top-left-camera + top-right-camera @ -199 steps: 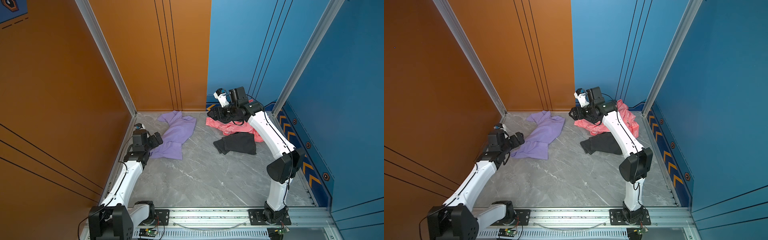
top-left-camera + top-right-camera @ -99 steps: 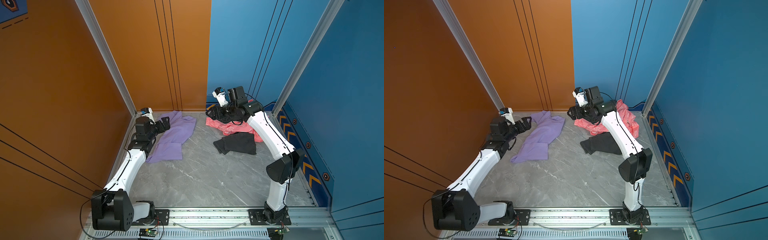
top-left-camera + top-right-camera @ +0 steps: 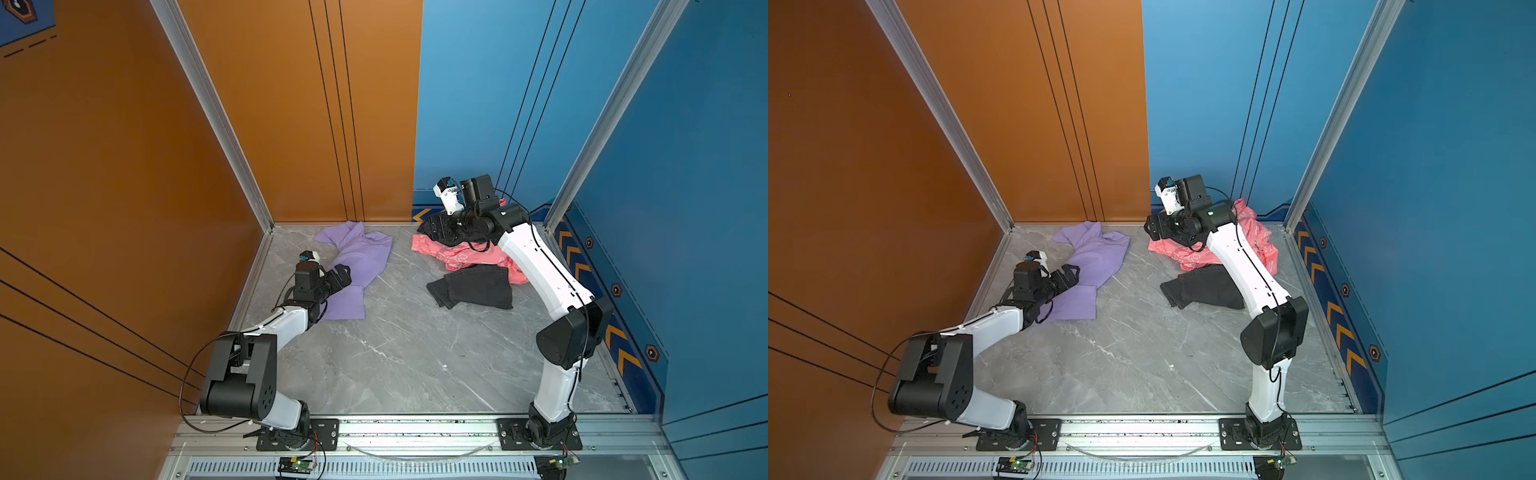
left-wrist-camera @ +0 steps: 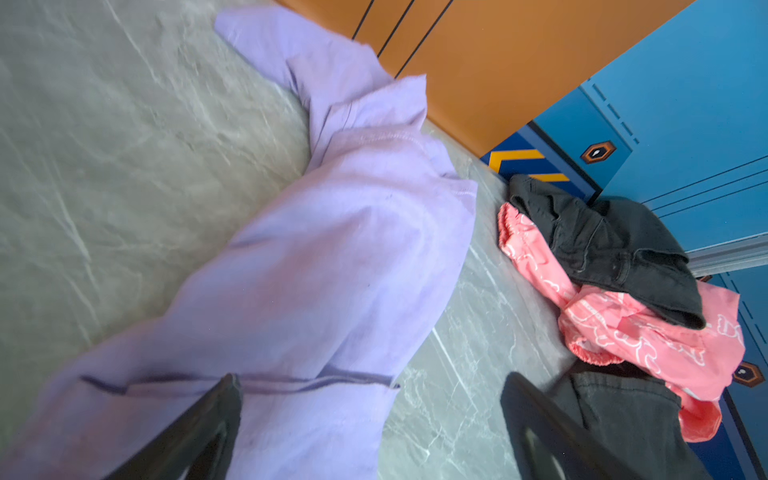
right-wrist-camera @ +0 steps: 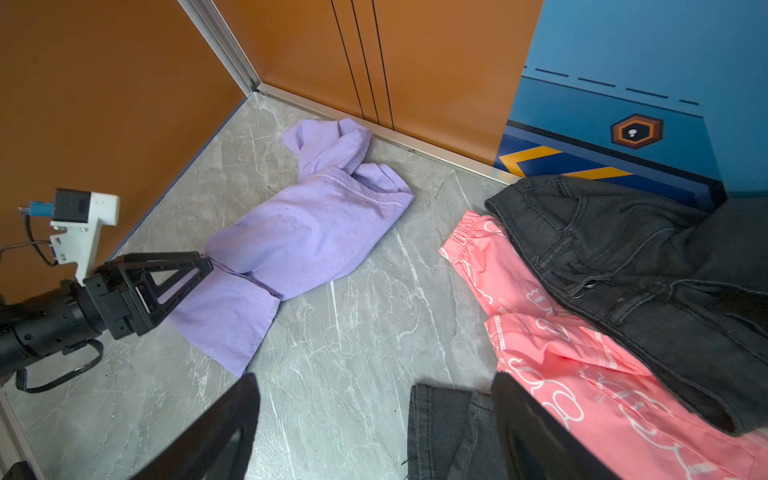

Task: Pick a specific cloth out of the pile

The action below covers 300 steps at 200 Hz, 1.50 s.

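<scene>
The cloth (image 3: 359, 259) (image 3: 1096, 257) is a lilac shirt lying stretched out on the grey floor near the back left corner, apart from the pile. My left gripper (image 3: 343, 274) (image 3: 1070, 274) (image 4: 372, 380) is open over its nearer half, one finger above the fabric, the other above bare floor. The pile (image 3: 461, 257) (image 3: 1187, 259) is a coral-pink patterned garment with dark grey clothes on and beside it. My right gripper (image 3: 432, 226) (image 3: 1152, 226) (image 5: 374, 380) hangs open and empty above the pile's left end.
Orange walls (image 3: 124, 166) close the left and back left, blue walls (image 3: 685, 166) the back right and right. A dark grey garment (image 3: 473, 286) (image 5: 449, 432) lies in front of the pink one (image 5: 582, 374). Another dark garment (image 5: 623, 266) (image 4: 615, 245) rests on the pink.
My left gripper swung toward the back wall, then came back nearer and rightward over the cloth's nearer half. The right gripper stayed above the pile and opened slightly wider.
</scene>
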### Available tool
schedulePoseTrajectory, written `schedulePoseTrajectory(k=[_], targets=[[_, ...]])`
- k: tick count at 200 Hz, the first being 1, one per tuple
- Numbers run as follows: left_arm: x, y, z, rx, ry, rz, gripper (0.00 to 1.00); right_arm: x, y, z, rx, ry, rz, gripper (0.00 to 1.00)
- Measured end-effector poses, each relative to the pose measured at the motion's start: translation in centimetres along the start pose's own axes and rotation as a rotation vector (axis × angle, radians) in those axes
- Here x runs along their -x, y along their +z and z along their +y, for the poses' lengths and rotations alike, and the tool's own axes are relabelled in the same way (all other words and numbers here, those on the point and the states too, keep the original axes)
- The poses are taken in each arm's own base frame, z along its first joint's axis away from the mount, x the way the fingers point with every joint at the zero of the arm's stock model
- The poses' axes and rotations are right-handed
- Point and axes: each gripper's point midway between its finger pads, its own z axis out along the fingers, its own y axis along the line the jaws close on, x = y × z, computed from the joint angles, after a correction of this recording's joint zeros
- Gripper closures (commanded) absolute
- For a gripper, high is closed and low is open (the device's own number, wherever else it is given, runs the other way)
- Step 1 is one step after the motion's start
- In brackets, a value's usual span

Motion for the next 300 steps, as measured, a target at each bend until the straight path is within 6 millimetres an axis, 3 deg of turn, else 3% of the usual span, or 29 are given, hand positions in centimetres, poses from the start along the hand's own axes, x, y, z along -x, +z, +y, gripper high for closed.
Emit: schedulePoseTrajectory(k=[48, 106, 132, 171, 191, 218, 251, 282, 300], targets=[[-4.3, 1.2, 3.2, 0.059, -0.074, 0.073, 0.02, 0.7, -0.2, -1.4, -0.022, 0.041, -0.028, 0.12], [-4.7, 0.5, 4.1, 0.076, -0.105, 0.039, 0.02, -0.9, -0.3, -4.4, -0.065, 0.151, -0.03, 0.11], [-3.0, -1.0, 3.0, 0.067, -0.053, -0.019, 0.02, -1.9, -1.1, -6.2, -0.096, 0.215, -0.064, 0.11], [2.7, -4.4, -1.3, 0.026, 0.145, -0.208, 0.02, -3.4, -4.0, -10.4, -0.188, 0.315, -0.165, 0.11], [5.0, -5.7, -2.3, 0.039, 0.23, -0.289, 0.02, -4.6, -5.8, -12.5, -0.258, 0.334, -0.215, 0.1], [6.0, -6.3, -1.7, 0.099, 0.315, -0.325, 0.02, -7.8, -7.5, -15.1, -0.368, 0.342, -0.249, 0.03], [6.3, -6.0, 0.1, 0.163, 0.354, -0.339, 0.02, -14.3, -8.0, -17.4, -0.483, 0.344, -0.227, 0.0], [4.6, -4.4, 3.5, 0.237, 0.377, -0.287, 0.02, -21.3, -8.2, -18.9, -0.575, 0.362, -0.216, 0.0], [4.2, -3.6, 4.5, 0.262, 0.391, -0.264, 0.02, -24.3, -8.4, -19.8, -0.624, 0.378, -0.221, 0.0]])
